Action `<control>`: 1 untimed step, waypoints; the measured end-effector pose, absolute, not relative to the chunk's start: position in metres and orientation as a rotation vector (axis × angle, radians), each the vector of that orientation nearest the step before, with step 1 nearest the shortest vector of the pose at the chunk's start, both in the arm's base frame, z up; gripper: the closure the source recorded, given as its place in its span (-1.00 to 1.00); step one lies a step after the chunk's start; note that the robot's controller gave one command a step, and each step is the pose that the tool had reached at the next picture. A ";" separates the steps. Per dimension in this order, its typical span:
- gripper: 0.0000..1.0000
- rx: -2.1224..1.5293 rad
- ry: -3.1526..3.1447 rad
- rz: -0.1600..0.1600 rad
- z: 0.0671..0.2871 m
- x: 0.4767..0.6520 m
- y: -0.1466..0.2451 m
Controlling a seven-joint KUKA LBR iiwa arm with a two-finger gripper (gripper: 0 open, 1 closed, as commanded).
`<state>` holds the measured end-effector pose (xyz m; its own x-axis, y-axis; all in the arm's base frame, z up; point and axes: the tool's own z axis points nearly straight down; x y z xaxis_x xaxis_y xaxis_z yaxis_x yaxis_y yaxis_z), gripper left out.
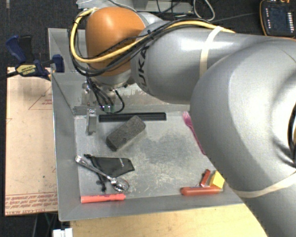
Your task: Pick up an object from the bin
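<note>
Camera view, looking down on the bin and somewhat from one side. My arm (227,83) reaches in from the right and covers the far right part of the grey metal bin (64,147); the orange cover (113,33) on my wrist hangs over the bin's far left corner. Below that cover my claw (91,121) is lowered towards the bin floor at the far left, close to the left wall; whether it is spread or pressed together I cannot tell.

The thing nearest my claw is a long thin black bar (133,116), lying flat and running left to right; its left end is just beside my claw. Just nearer than the bar lies a dark grey oblong block (125,133), set on a diagonal; its far end is close to the bar, and I cannot tell whether the two touch.

- **Near left:** a flat black angular piece (116,165) with a silver metal tool (101,173) against its near left side; nearer still, a red pen-like stick (102,198) along the near wall.
- **Near right:** an orange-red marker (201,191) lying left to right; just beyond it, a small orange piece (205,177) and a yellow piece (217,181) at the edge of my arm.
- **Right side:** a pink strip (191,127), partly hidden under my arm.
</note>
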<state>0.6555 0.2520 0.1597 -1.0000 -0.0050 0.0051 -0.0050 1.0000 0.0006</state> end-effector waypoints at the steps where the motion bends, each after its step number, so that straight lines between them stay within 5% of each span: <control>1: -1.00 0.000 -3.143 -0.003 0.166 0.657 0.250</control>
<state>0.6574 0.2504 0.1656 -1.0000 0.0001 -0.0016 0.0001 1.0000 0.0018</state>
